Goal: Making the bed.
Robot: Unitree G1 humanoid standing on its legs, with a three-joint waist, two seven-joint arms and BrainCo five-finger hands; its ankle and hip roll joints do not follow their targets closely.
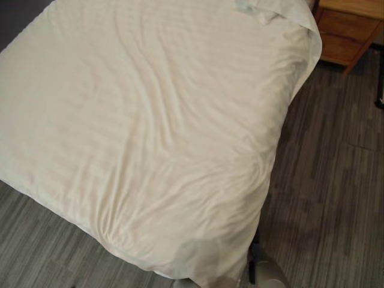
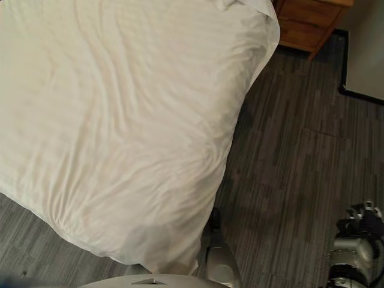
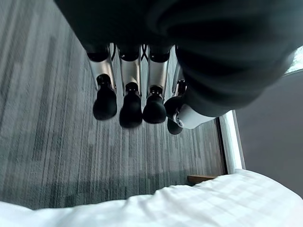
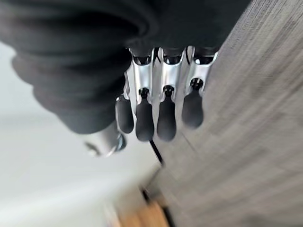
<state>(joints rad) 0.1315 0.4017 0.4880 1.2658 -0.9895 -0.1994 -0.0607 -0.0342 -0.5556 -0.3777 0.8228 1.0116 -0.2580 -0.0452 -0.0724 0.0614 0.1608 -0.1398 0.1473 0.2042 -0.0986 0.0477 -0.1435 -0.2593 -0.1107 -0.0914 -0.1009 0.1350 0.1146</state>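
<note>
White striped duvet (image 1: 150, 120) lies spread across the bed, its corner draped toward the grey plank floor (image 1: 324, 180); my left hand (image 3: 128, 101) and right hand (image 4: 158, 113) hang relaxed, empty

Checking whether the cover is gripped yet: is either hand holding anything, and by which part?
Nothing is held. The left hand and right hand hang nearly closed over the floor, clear of the duvet.
</note>
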